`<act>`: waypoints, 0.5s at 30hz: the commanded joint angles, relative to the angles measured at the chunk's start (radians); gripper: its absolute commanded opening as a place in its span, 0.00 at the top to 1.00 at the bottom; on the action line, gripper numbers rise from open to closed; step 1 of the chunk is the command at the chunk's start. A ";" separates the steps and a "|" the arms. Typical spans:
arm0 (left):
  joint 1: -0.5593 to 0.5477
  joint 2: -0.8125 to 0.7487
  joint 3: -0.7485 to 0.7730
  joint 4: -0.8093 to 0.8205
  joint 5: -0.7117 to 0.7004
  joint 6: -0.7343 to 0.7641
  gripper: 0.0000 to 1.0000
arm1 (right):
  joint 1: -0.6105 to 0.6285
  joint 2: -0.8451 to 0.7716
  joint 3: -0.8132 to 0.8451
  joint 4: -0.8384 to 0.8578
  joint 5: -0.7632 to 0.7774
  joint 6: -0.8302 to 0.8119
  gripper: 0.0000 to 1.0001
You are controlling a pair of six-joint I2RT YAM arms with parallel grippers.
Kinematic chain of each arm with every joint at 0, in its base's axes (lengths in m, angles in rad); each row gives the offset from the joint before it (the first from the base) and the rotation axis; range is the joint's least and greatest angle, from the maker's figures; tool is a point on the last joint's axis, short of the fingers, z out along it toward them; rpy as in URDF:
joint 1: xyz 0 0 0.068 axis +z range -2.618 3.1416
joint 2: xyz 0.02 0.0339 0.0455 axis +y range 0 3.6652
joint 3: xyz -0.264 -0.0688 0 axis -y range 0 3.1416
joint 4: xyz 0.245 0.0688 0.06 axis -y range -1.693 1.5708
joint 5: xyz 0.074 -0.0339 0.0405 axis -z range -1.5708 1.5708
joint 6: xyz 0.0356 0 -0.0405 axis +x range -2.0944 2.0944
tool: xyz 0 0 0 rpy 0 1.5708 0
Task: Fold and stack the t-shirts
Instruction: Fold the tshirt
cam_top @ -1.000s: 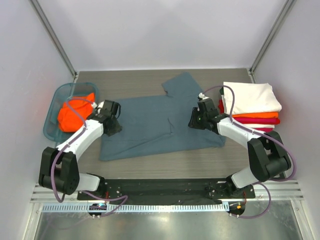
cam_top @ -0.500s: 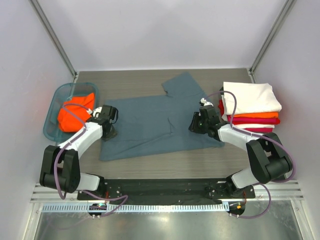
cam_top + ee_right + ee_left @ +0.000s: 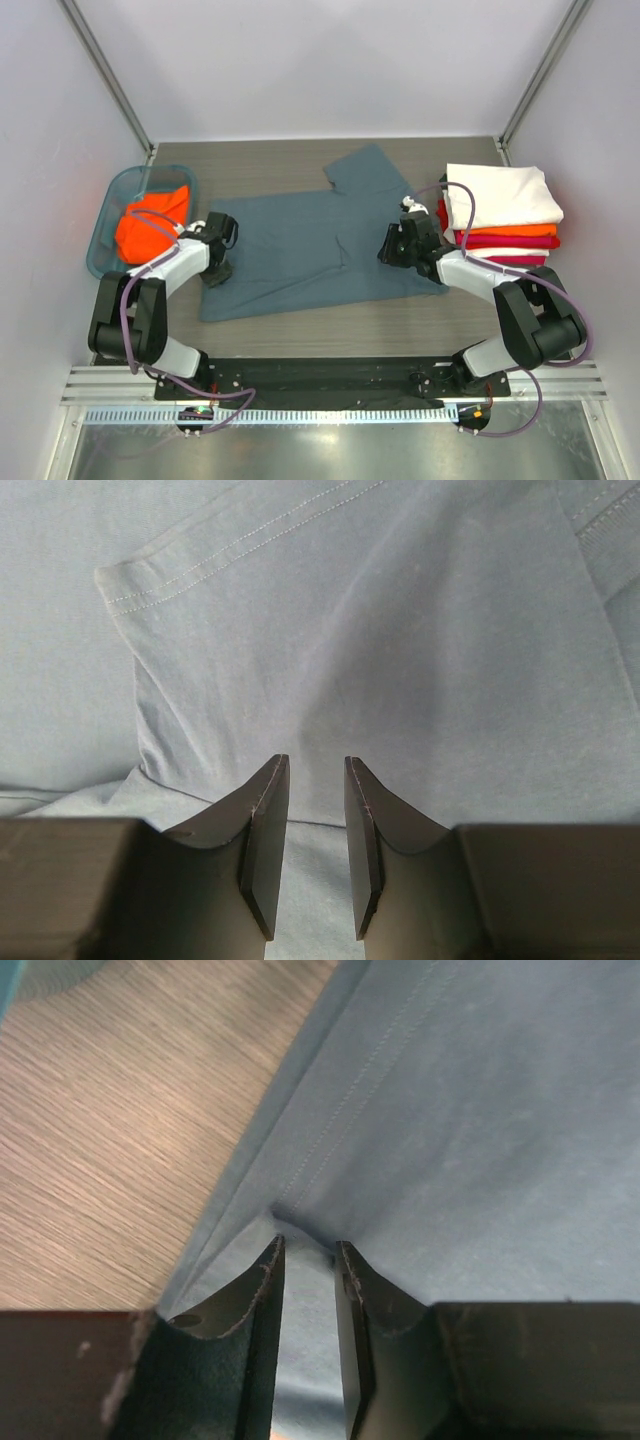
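Note:
The slate blue-grey t-shirt (image 3: 300,250) lies spread flat mid-table, one sleeve pointing to the far side. My left gripper (image 3: 216,268) is at its left hem; in the left wrist view the gripper (image 3: 309,1248) has its jaws nearly together, and the shirt (image 3: 480,1140) tents up between the tips. My right gripper (image 3: 388,248) is on the shirt's right part; in the right wrist view the gripper (image 3: 315,762) is closed to a narrow gap on the shirt (image 3: 400,630). An orange t-shirt (image 3: 145,228) lies bunched in the basket.
A teal plastic basket (image 3: 105,215) stands at the left edge. A stack of folded shirts stands at the right, with a white one (image 3: 500,195) on top and orange (image 3: 510,230) and red (image 3: 520,243) ones below. Bare wood table (image 3: 120,1110) shows left of the hem.
My left gripper has slid toward the near left, to the shirt's left hem. My right gripper has shifted only slightly. The shirt lies about as before.

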 commanded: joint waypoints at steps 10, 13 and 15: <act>0.012 0.018 0.046 -0.077 -0.071 -0.062 0.99 | 0.005 -0.013 -0.015 0.040 0.063 0.015 0.66; 0.011 -0.011 0.060 -0.100 -0.080 -0.074 0.99 | 0.005 -0.004 -0.014 0.034 0.083 0.017 0.66; 0.011 -0.036 0.070 -0.114 -0.082 -0.083 0.99 | 0.005 0.002 -0.014 0.026 0.098 0.018 0.66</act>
